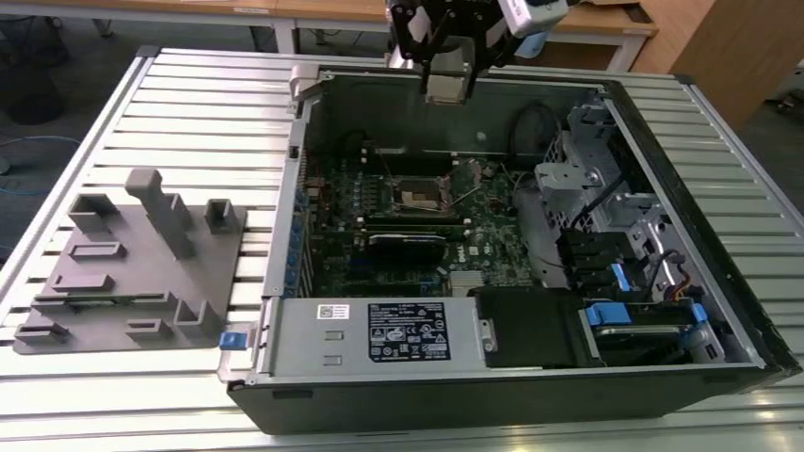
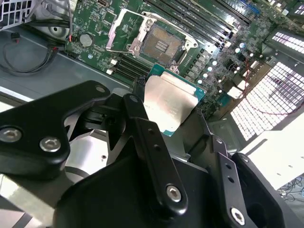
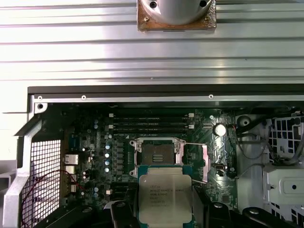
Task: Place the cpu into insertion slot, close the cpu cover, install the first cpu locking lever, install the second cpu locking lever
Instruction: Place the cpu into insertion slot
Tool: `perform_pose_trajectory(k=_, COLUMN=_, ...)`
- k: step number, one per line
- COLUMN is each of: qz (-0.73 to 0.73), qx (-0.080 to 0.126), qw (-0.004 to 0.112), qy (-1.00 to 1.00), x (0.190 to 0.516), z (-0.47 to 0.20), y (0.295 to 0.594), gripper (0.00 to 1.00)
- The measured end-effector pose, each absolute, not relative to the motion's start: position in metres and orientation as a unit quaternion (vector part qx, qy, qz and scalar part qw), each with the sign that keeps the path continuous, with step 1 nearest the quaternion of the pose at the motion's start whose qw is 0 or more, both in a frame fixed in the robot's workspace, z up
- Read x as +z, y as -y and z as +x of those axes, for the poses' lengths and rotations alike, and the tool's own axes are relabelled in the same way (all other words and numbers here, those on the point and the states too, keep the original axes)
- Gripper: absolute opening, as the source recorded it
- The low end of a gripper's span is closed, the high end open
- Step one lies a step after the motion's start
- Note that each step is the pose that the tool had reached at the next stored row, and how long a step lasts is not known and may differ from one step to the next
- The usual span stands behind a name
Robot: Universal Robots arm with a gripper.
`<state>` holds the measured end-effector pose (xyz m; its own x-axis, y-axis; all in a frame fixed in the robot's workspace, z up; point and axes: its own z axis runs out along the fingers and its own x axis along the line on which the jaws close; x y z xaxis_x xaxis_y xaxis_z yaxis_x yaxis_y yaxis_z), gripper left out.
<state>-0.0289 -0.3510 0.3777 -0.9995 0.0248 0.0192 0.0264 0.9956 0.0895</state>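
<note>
Gripper (image 2: 173, 111) is showing matte blk linkage bars w/ rounded ends; silver screw heads (image 2: 173, 192) are sitting at the pivots. Fingers (image 2: 147, 142) are running long, flat, blk, w/ small holes along the faces. Silver-grey body (image 2: 90, 149) is peeking btwn the links. In the exterior view the wrist (image 1: 434, 33) is looking blk, open-framed, w/ a white camera housing (image 1: 528, 14) riding alongside.

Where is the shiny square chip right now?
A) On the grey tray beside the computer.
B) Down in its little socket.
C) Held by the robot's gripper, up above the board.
C: in the first wrist view the gripper holds the cpu, and the insertion slot past it is bare.
</note>
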Motion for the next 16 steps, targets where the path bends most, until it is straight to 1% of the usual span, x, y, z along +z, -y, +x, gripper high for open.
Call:
perform_pose_trajectory(k=5, qz=-0.013, qx=-0.045, qw=0.008, qy=0.999, x=0.372, z=-0.0288, y=0.351, gripper=0.54)
perform_pose_trajectory(k=16, qz=-0.013, qx=-0.045, qw=0.008, qy=0.999, x=0.3716, z=-0.0289, y=0.3513, gripper=0.54)
